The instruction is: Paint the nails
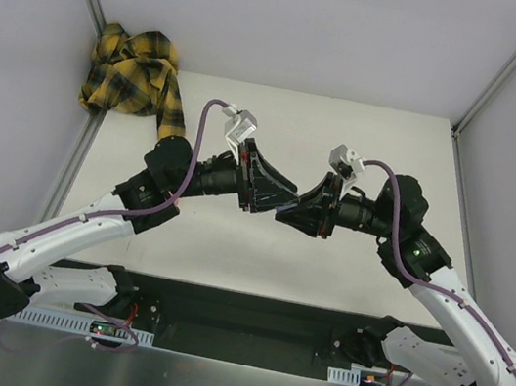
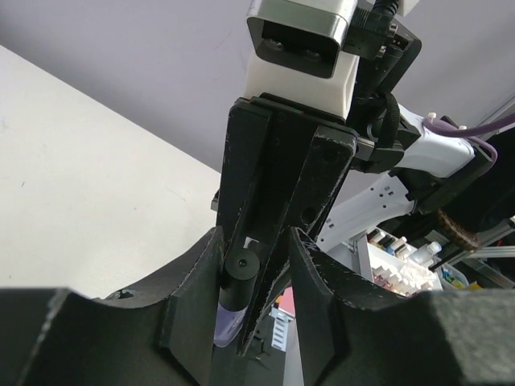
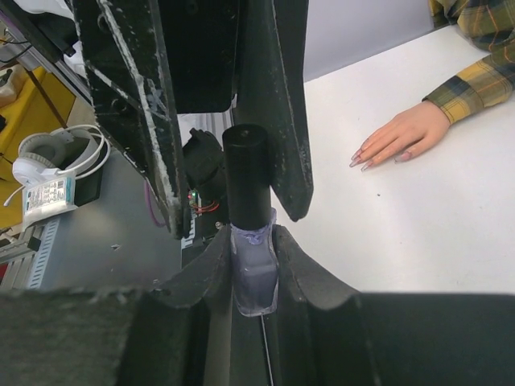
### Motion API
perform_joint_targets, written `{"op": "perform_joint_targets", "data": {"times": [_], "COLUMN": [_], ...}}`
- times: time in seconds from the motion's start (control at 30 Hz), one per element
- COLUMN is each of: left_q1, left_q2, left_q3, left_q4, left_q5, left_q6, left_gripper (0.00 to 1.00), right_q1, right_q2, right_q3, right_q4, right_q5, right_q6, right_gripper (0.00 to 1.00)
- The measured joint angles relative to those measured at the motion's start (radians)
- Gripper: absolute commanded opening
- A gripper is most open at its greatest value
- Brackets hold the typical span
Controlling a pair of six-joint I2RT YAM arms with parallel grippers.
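Right wrist: nails (image 3: 360, 162) well beyond pincer (image 3: 253, 248)

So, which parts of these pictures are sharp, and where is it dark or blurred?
Top external view: soft even light, all sharp, faint shadows on the table. Left wrist view: its own near fingers are dark and slightly soft, the bottle shaded between them. Right wrist view: fake hand and bottle crisp, no glare, bottom edge black and soft.

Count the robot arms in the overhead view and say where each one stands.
2. The left arm reaches in from bottom left, the right arm from bottom right; none seems hidden.
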Motion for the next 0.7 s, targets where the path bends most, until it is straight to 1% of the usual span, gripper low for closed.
{"op": "perform_joint_targets", "data": {"times": [0.07, 0.1, 0.2, 0.33, 0.37, 0.4, 0.43, 0.47, 0.5, 0.53, 0.57, 0.6, 0.63, 0.7], "left_q1": [0.0, 0.0, 0.006, 0.005, 0.005, 0.003, -0.008, -0.018, -0.038, -0.064, -0.089, -0.11, -0.122, -0.127], "left_q2": [0.006, 0.009, 0.015, 0.022, 0.025, 0.026, 0.028, 0.029, 0.031, 0.031, 0.035, 0.042, 0.053, 0.076], "left_q3": [0.008, 0.012, 0.026, 0.051, 0.058, 0.063, 0.072, 0.082, 0.094, 0.112, 0.135, 0.158, 0.181, 0.209], "left_q4": [-0.001, -0.003, -0.015, -0.06, -0.077, -0.097, -0.136, -0.168, -0.206, -0.25, -0.288, -0.319, -0.339, -0.353], "left_q5": [0.0, 0.0, -0.009, -0.041, -0.073, -0.111, -0.182, -0.25, -0.331, -0.403, -0.471, -0.531, -0.573, -0.634], "left_q6": [0.0, 0.0, 0.005, 0.0, -0.002, -0.006, -0.023, -0.034, -0.049, -0.055, -0.06, -0.061, -0.064, -0.072], "left_gripper": [0.3, 0.16, 0.0, 0.0, 0.0, 0.0, 0.0, 0.0, 0.0, 0.0, 0.0, 0.0, 0.0, 0.0], "right_q1": [-0.004, -0.006, -0.008, -0.008, 0.009, 0.036, 0.111, 0.178, 0.283, 0.369, 0.413, 0.46, 0.478, 0.488], "right_q2": [-0.002, -0.003, -0.014, -0.019, -0.02, -0.022, -0.025, -0.026, -0.028, -0.024, -0.017, -0.011, -0.003, 0.014], "right_q3": [0.0, 0.0, 0.0, 0.0, 0.0, 0.002, 0.007, 0.008, 0.008, 0.008, 0.009, 0.009, 0.012, 0.017], "right_q4": [0.005, 0.008, 0.013, 0.012, 0.008, -0.004, -0.03, -0.044, -0.052, -0.056, -0.048, -0.04, -0.028, -0.006], "right_q5": [-0.003, -0.003, -0.011, 0.018, 0.063, 0.133, 0.306, 0.44, 0.64, 0.797, 0.926, 0.991, 1.051, 1.11], "right_q6": [0.003, 0.003, 0.006, 0.002, -0.006, -0.022, -0.072, -0.11, -0.164, -0.209, -0.249, -0.27, -0.294, -0.329], "right_gripper": [0.0, 0.0, 0.0, 0.0, 0.0, 0.0, 0.0, 0.0, 0.0, 0.0, 0.0, 0.0, 0.0, 0.0]}}
